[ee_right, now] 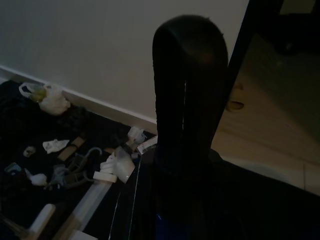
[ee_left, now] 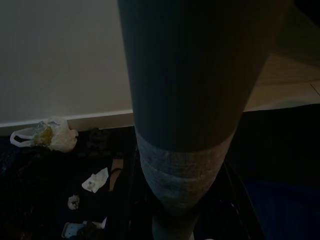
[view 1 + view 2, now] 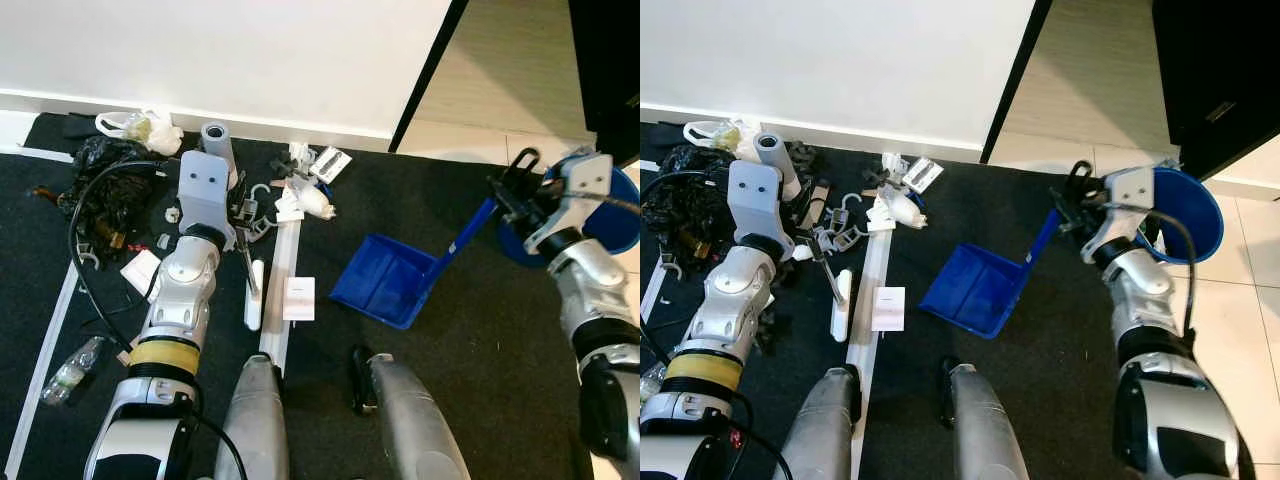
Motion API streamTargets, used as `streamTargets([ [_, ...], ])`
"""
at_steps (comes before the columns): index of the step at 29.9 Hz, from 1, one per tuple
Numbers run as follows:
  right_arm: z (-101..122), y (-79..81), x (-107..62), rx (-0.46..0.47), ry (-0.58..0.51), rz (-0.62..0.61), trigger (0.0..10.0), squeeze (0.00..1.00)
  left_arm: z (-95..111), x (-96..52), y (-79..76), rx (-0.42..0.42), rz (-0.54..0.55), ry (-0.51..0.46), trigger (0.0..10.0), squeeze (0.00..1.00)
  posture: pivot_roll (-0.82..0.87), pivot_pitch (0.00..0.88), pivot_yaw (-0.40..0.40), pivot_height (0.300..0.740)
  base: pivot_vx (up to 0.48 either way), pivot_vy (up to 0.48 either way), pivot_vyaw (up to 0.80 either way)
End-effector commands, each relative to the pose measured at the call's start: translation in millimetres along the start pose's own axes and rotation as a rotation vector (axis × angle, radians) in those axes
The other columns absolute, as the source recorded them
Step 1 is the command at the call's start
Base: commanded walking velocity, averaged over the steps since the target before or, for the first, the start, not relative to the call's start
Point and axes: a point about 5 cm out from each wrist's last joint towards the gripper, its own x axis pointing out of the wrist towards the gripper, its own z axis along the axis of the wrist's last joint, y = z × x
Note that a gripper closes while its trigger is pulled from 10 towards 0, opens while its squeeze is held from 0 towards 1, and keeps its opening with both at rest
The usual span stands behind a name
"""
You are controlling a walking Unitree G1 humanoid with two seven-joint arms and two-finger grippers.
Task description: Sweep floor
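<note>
Now the dark carpet [image 3: 470, 330] carries a blue dustpan [image 3: 385, 282], lying near the middle with its long handle going up to the right gripper [image 3: 1077, 203], whose fingers are pressed together around the handle's top end. Left of the dustpan a pile of litter [image 3: 290, 190] lies along the white wall's base. The left gripper [image 3: 243, 213] reaches toward this litter and grips a thin brush handle [image 3: 832, 276], though I cannot tell exactly how its fingers stand.

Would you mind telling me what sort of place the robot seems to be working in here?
Probably a room in a home: a dark carpet meets a white wall with a baseboard, beside a doorway onto pale flooring. Litter lies along the wall, and a blue dustpan rests on the carpet.
</note>
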Motion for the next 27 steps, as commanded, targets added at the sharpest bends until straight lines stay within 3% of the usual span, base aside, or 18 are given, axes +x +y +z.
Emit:
streamTargets([
  [1,-5,-8.6,-8.2,0.021,0.046,-0.013,10.0,0.00,-9,-2.6,0.0,0.034,-0.017,0.048,10.0,0.00,0.15,0.249,-0.049,0.740,0.000,0.000,0.00],
  [5,-10,-10.1,-11.9,0.021,0.095,-0.001,10.0,0.00,-8,-1.8,-1.9,0.037,-0.024,0.048,10.0,0.00,0.15,0.238,-0.052,0.740,0.000,0.000,0.00],
  [8,-23,-10.3,-21.9,0.027,0.158,-0.013,10.0,0.07,-8,-1.5,-7.6,0.035,-0.036,0.045,10.0,0.00,0.14,0.220,-0.056,0.740,0.000,0.000,0.00],
  [9,-30,-9.5,-27.6,0.034,0.181,-0.016,10.0,0.17,-8,-1.8,-10.9,0.032,-0.043,0.043,10.0,0.00,0.14,0.220,-0.056,0.740,0.000,0.000,0.00],
  [10,-30,-9.5,-27.6,0.034,0.181,-0.016,10.0,0.17,-8,-1.8,-10.9,0.032,-0.043,0.043,10.0,0.00,0.14,0.220,-0.056,0.740,0.000,0.000,0.00],
  [12,-39,-8.0,-35.2,0.025,0.211,-0.022,10.0,0.41,-8,-2.6,-15.6,0.026,-0.053,0.041,10.0,0.00,0.14,0.210,-0.051,0.740,0.000,0.000,0.00],
  [14,-39,-8.0,-35.2,0.025,0.211,-0.022,10.0,0.41,-8,-2.6,-15.6,0.026,-0.053,0.041,10.0,0.00,0.14,0.210,-0.051,0.740,0.000,0.000,0.00],
  [15,-42,-7.5,-38.1,0.020,0.220,-0.024,10.0,0.78,-8,-3.1,-18.2,0.022,-0.058,0.041,10.0,0.00,0.14,0.206,-0.047,0.740,0.000,0.000,0.00],
  [16,-43,-8.4,-40.2,0.008,0.229,-0.032,10.0,1.00,-9,-3.5,-21.3,0.016,-0.065,0.039,10.0,0.00,0.13,0.201,-0.047,0.740,0.000,0.000,0.00],
  [20,-42,-11.0,-42.5,-0.002,0.223,-0.042,10.0,1.00,-9,-3.9,-26.1,0.004,-0.072,0.033,10.0,0.00,0.13,0.200,-0.048,0.740,0.000,0.000,0.00],
  [27,-13,-17.1,-33.0,0.017,0.046,-0.054,10.0,1.00,-6,-4.4,-27.8,-0.026,-0.057,0.005,10.0,0.00,0.11,0.176,-0.056,0.740,0.000,0.000,0.00],
])
